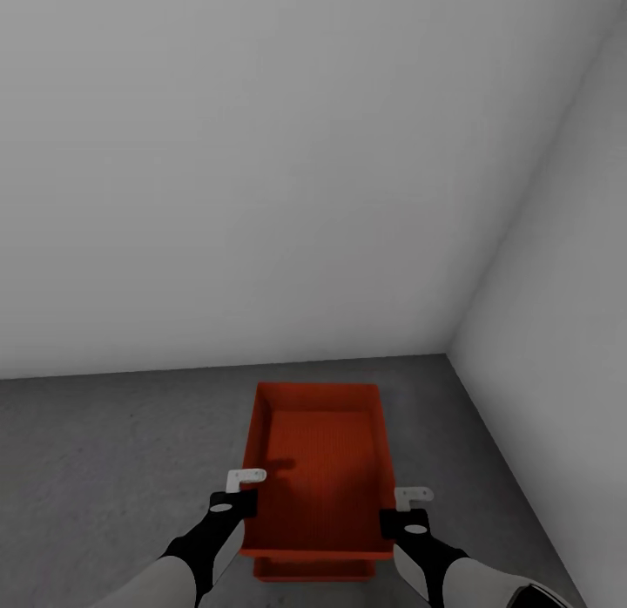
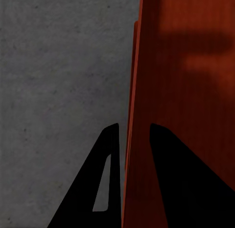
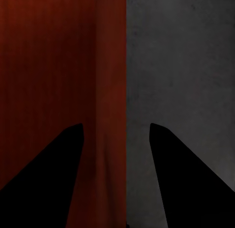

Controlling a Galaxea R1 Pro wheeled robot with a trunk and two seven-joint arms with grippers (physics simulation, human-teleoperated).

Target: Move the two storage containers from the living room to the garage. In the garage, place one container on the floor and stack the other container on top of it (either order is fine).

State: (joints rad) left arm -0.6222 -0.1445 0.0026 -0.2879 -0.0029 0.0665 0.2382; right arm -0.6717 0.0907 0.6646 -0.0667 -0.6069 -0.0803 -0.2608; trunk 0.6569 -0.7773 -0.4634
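Two storage containers sit nested one above the other on the grey concrete floor [image 1: 104, 469] of the garage, close to the corner where the white back wall [image 1: 261, 172] meets the side wall [image 1: 566, 312]: the upper container [image 1: 318, 469] is in full sight, and only a strip of the lower container [image 1: 313, 570] shows under the upper one's near end. The left gripper [image 1: 246, 495] pinches the upper container's left wall with its jaws narrow, one finger [image 2: 98, 189] outside and one inside. The right gripper [image 1: 399, 514] straddles the upper container's right wall with its jaws wider, and whether its fingers [image 3: 186, 184] press that wall I cannot tell.
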